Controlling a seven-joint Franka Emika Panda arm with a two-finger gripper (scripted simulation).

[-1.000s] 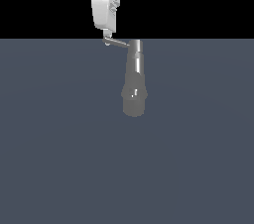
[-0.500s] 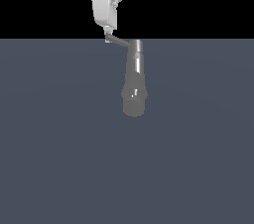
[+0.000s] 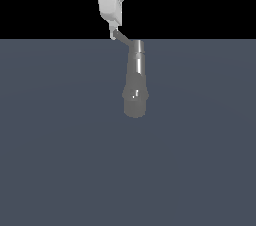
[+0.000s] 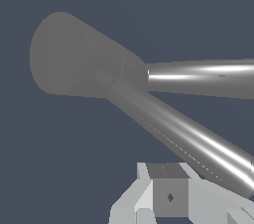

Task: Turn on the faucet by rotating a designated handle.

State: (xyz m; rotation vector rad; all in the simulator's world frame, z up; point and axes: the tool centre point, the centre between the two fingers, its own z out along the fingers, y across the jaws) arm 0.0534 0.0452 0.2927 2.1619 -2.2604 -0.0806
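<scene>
The white claw (image 3: 114, 34) hangs down from above, right at the far edge of the grey surface (image 3: 60, 160), its tip at the outer end of the handle (image 3: 124, 38). From the exterior view the tip appears to touch that end, but I cannot tell whether the fingers are spread or pressed together, nor whether they pinch the rod; the wrist view shows only a pale block of the claw (image 4: 168, 196) just beside the rod's free end, with the fingertips out of sight.

The handle is a thin grey rod. It slants from the claw's tip toward the exterior view's right and joins the narrow top of the faucet (image 3: 135, 82). In the wrist view the handle (image 4: 188, 139) and the faucet's column (image 4: 203, 77) both spring from one rounded hub and splay apart.

The faucet stands close to the far edge of the surface, about midway along it. Its column widens downward to a bulbous rounded end nearer to me.

Around the faucet the flat grey surface lies open on both sides and all the way to the near edge. Beyond the far edge there is only black.
</scene>
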